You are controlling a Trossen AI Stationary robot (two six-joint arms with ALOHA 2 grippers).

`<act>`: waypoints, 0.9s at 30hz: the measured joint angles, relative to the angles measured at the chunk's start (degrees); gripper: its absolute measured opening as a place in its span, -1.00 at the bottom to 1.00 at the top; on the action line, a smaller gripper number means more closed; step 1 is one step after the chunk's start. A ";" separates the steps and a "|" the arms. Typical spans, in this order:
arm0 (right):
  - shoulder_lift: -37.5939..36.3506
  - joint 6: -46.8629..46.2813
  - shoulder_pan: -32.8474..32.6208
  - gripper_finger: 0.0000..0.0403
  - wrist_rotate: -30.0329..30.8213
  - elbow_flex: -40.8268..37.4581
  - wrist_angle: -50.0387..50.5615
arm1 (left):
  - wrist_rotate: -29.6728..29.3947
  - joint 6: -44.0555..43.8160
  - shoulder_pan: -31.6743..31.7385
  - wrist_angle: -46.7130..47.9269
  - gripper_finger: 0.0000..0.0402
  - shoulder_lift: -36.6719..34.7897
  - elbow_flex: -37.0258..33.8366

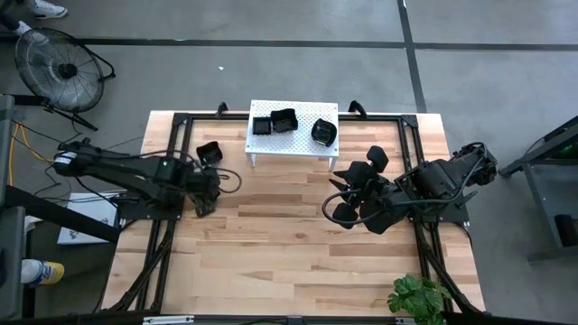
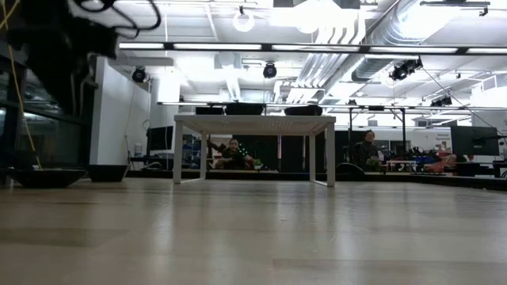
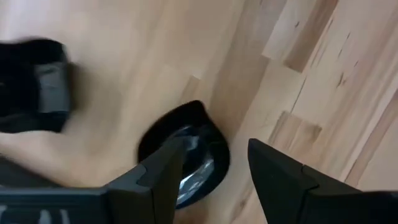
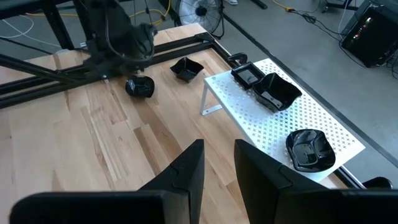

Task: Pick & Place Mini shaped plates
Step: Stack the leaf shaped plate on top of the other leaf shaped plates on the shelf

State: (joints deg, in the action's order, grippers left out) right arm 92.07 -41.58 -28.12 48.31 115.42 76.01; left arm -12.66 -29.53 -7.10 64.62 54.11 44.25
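Your left gripper (image 1: 200, 204) sits at the table's (image 1: 298, 262) 9 o'clock side, jaws apart, hovering well above a round black plate (image 3: 186, 152) that lies flat on the wood; a wavy-rimmed plate (image 1: 209, 152) rests on the boards at its 12 o'clock. Your right gripper (image 1: 377, 222) hangs at the 3 o'clock side, jaws a narrow gap apart and holding nothing. Three plates (image 4: 273, 91) sit on the white perforated stand (image 1: 302, 144) at 12 o'clock.
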 joint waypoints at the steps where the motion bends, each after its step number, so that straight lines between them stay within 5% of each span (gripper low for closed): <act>1: 0.00 0.00 0.00 -0.59 -0.02 0.00 0.00 | 0.51 -0.86 -0.19 -1.66 -0.12 -0.74 -1.64; 15: 0.20 -1.51 0.00 -0.59 -0.36 0.00 -0.02 | 5.30 -8.48 -0.08 -14.45 -0.12 -15.30 -18.80; 27: 1.36 -2.28 0.04 -0.59 -1.06 0.00 0.00 | 1.50 -1.34 -0.39 -14.97 -0.12 -12.82 -19.43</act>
State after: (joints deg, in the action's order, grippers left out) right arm 93.43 -43.86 -28.08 47.26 115.42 76.01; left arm -11.15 -30.86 -7.49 49.65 41.29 24.82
